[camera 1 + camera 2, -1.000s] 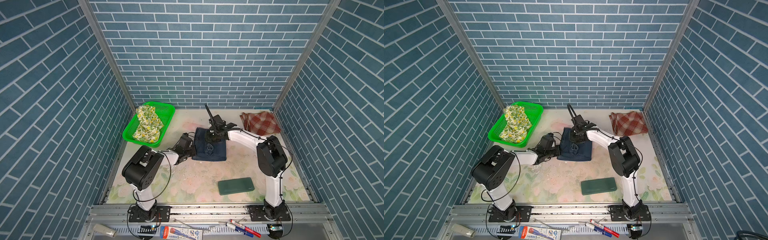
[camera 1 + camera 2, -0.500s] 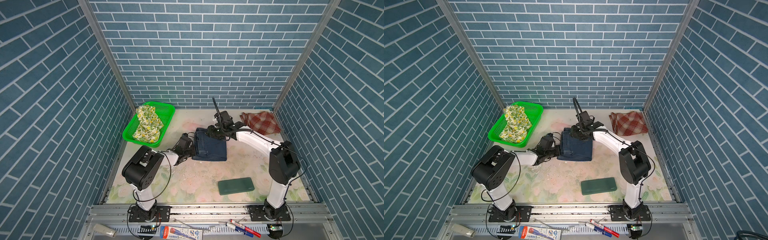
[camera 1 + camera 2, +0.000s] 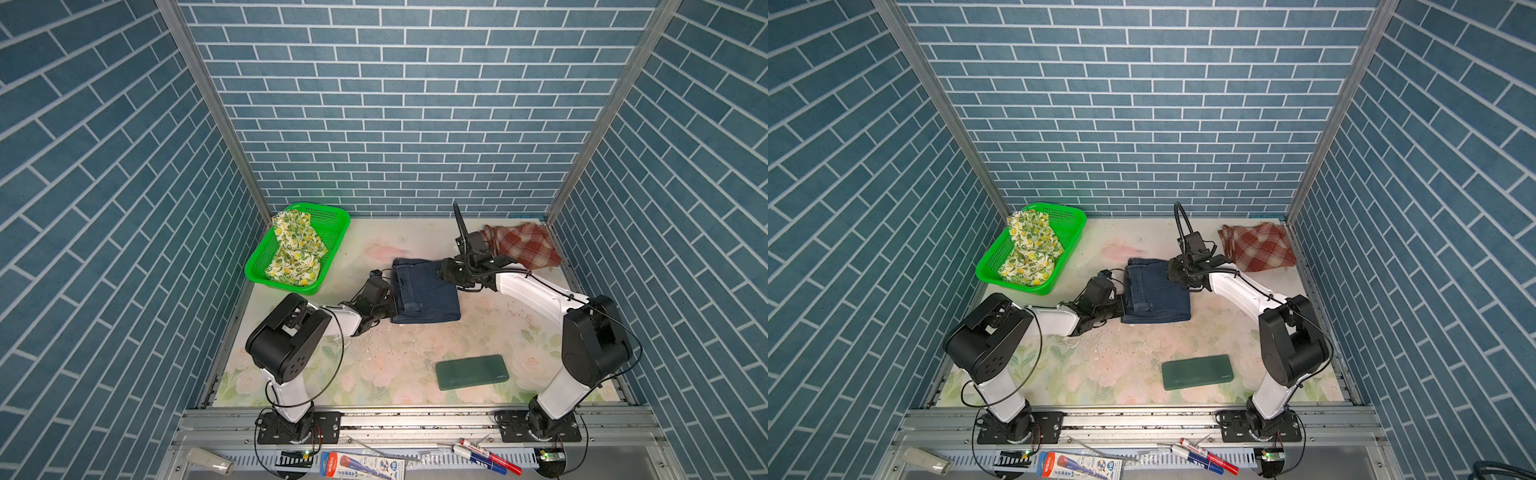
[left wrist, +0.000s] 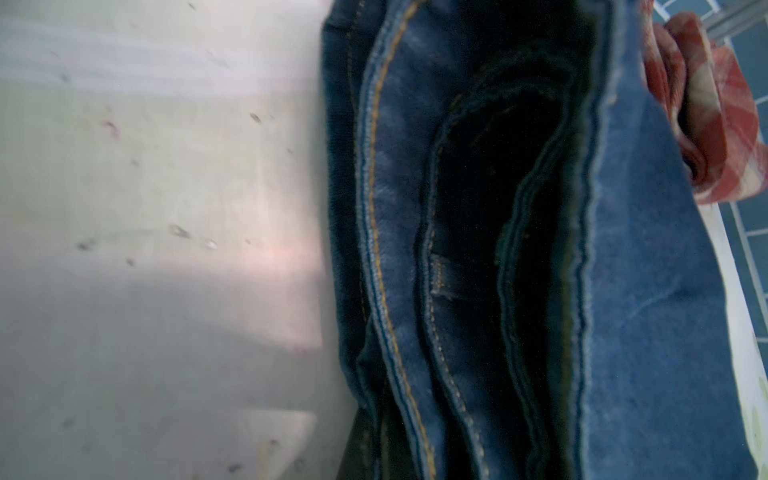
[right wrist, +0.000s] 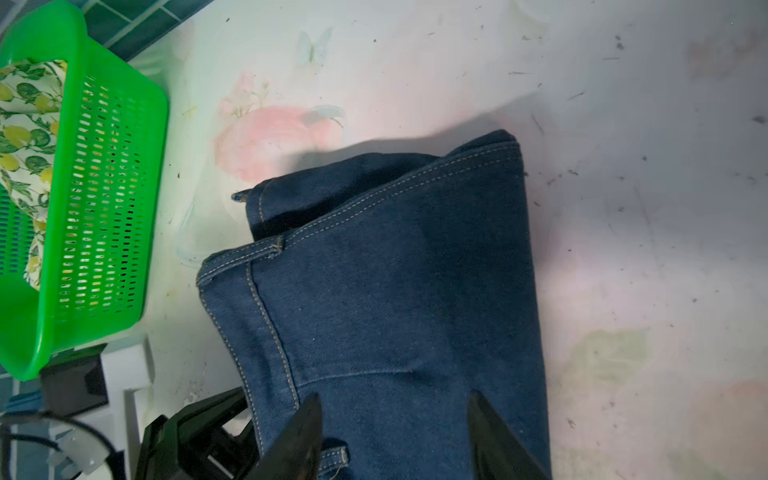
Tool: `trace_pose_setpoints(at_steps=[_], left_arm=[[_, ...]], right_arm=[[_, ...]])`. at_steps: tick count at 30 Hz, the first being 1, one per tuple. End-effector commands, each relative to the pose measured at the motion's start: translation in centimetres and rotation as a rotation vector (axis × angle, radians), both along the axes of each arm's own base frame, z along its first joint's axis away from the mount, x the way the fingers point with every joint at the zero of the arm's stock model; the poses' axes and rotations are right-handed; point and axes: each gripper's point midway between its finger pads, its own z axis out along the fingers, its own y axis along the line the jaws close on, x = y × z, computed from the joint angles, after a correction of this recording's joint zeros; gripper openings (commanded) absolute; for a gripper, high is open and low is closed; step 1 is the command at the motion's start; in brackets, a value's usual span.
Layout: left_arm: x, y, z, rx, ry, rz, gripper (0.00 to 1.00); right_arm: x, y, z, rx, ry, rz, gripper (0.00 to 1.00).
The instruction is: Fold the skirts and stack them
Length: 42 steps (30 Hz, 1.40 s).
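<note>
Since 1 second earlier, right gripper has drawn back to the folded denim skirt's far right corner, jaws parted and empty; left gripper closed at its left edge, hold on cloth not discernible; plaid skirt apparently folded, beyond the denim's right; lemon-print skirt crumpled in green basket, beyond its left; judged 2 folded, 0 stacked.

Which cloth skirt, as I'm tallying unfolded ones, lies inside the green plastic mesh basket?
The cream lemon-and-leaf print skirt; the dark blue denim skirt and rust-red plaid skirt lie on the table.
</note>
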Motion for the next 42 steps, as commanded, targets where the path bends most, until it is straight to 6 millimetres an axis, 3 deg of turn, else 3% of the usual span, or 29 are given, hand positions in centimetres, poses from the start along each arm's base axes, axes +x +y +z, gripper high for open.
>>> trace_pose_setpoints(at_steps=[1,3,9,13,18,25,28,35,38,42], left_arm=[[-2.9,1.7,-2.2,0.077,0.086,-0.005,0.06],[-3.2,1.9,-1.9,0.081,0.083,-0.009,0.12],[-3.9,2.7,-0.8,0.143,0.061,0.003,0.47],[-3.6,4.5,1.0,0.196,0.018,0.068,0.54],[-3.0,5.1,3.7,0.191,-0.047,0.101,0.53],[-2.0,0.2,7.3,-0.002,-0.095,-0.034,0.48],[-1.8,-1.2,7.3,-0.051,-0.091,-0.062,0.48],[-0.7,-2.9,4.9,-0.062,-0.055,-0.09,0.46],[-0.2,-3.4,4.3,-0.069,-0.049,-0.094,0.34],[0.3,-4.1,5.4,-0.09,-0.071,-0.101,0.15]], right_arm=[[0.0,-0.9,0.5,-0.031,-0.067,0.008,0.58],[0.0,-1.0,0.3,-0.039,-0.08,0.021,0.59],[0.0,-0.8,0.3,-0.023,-0.133,0.051,0.6],[-0.1,-0.7,0.5,-0.014,-0.169,0.066,0.6],[-0.2,-1.0,0.6,-0.016,-0.189,0.065,0.59],[-0.5,-1.7,0.3,-0.03,-0.192,0.053,0.59],[-0.6,-2.0,0.2,-0.029,-0.189,0.048,0.58],[-0.9,-2.4,0.1,-0.025,-0.188,0.045,0.57],[-1.0,-2.6,0.2,-0.023,-0.19,0.043,0.57],[-1.2,-2.9,0.0,-0.033,-0.189,0.037,0.57]])
